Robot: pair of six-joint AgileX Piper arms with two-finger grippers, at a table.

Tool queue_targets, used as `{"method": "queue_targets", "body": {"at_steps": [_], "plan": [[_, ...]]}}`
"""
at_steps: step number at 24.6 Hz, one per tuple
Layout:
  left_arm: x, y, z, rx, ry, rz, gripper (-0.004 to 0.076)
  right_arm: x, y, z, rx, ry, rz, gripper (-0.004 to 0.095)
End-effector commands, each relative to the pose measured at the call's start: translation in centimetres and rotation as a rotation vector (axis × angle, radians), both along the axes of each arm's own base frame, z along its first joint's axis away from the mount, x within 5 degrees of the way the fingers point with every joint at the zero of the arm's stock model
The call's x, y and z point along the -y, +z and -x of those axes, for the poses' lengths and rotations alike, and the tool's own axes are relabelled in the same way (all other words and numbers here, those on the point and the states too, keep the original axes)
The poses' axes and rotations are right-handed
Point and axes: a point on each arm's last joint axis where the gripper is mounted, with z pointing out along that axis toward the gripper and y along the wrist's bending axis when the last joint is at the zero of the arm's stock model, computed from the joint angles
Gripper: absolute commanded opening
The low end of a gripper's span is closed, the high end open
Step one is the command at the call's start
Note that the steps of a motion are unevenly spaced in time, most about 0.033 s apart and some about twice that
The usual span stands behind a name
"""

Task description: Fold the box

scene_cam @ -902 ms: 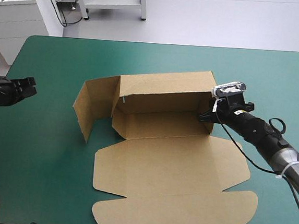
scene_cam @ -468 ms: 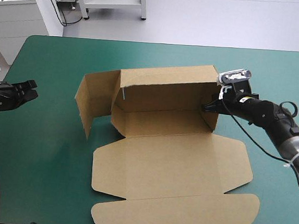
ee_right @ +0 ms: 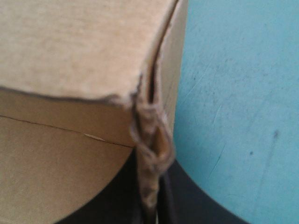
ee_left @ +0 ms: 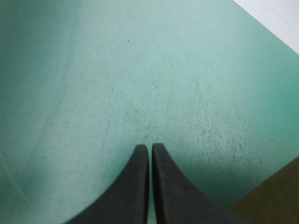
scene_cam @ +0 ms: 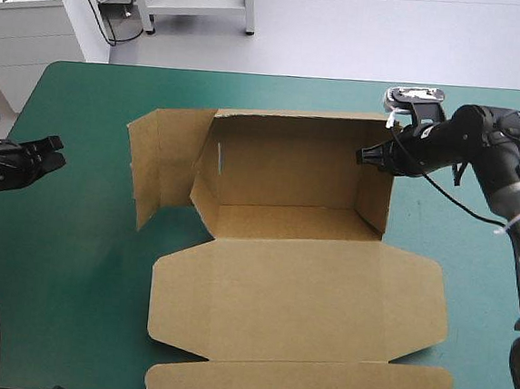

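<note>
box [scene_cam: 297, 293] x1 | end effector x2: L end effector [scene_cam: 56, 155], R end effector [scene_cam: 363, 155] | table [scene_cam: 68, 305] x1

Shows plain, even brown all over the box [scene_cam: 296, 298], a shade darker inside the raised tray walls than on the flat lid, with one short whitish mark on the inner wall toward the table's left edge. Sits against a teal-green cover [scene_cam: 71, 269], a single flat colour flecked with faint darker scuffs and specks in the left wrist view. Reads solid black on the fingers of both the left gripper [ee_left: 149, 147] and the right gripper [scene_cam: 365, 155].
</note>
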Motion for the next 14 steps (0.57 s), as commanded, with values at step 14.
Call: {"method": "queue_targets", "body": {"at_steps": [14], "plan": [[0.4, 2.1, 0.2, 0.090, 0.018, 0.018, 0.0006, -1.1, -5.8, -5.6, -0.229, 0.020, 0.011, 0.0001]]}}
